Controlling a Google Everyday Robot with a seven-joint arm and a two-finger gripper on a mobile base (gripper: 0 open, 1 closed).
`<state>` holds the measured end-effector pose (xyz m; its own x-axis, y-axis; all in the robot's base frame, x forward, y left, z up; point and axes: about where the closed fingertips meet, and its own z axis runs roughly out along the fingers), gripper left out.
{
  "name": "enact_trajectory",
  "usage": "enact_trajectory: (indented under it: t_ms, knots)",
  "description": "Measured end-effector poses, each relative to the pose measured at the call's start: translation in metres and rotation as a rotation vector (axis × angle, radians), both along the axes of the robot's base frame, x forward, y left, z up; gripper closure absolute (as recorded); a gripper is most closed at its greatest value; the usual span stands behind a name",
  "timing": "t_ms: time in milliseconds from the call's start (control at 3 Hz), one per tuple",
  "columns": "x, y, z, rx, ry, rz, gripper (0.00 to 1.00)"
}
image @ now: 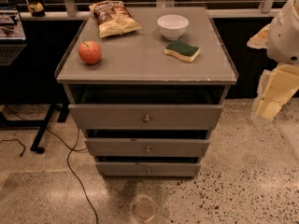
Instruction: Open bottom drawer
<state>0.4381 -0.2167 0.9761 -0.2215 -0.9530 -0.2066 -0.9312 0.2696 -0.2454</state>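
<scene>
The grey cabinet has three drawers stacked in front. The bottom drawer (121, 169) is the shortest, lowest front, with a small round metal knob (148, 171); a dark gap shows above its top edge. The mid drawer (117, 147) and the top drawer (107, 116) sit above it, each standing out a little further. My arm enters at the right edge, and the gripper (267, 107) hangs to the right of the cabinet well above the top drawer's height, well away from the bottom knob and holding nothing that I can see.
On the cabinet top (140, 55) lie an apple (89, 52), a chip bag (113, 18), a white bowl (172, 26) and a green sponge (182, 50). A black cable (74, 167) trails on the floor at left, beside a desk leg (44, 129). A round floor mark (144, 209) lies in front.
</scene>
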Motion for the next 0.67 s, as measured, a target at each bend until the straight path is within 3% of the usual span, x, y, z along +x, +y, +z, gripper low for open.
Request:
enact_trajectory:
  t_ms: [333,667]
  knots:
    - [0.000,0.002,0.001,-0.006,-0.016,0.004,0.00]
    - [-0.009,0.007,-0.018,0.033,-0.043,-0.043,0.00]
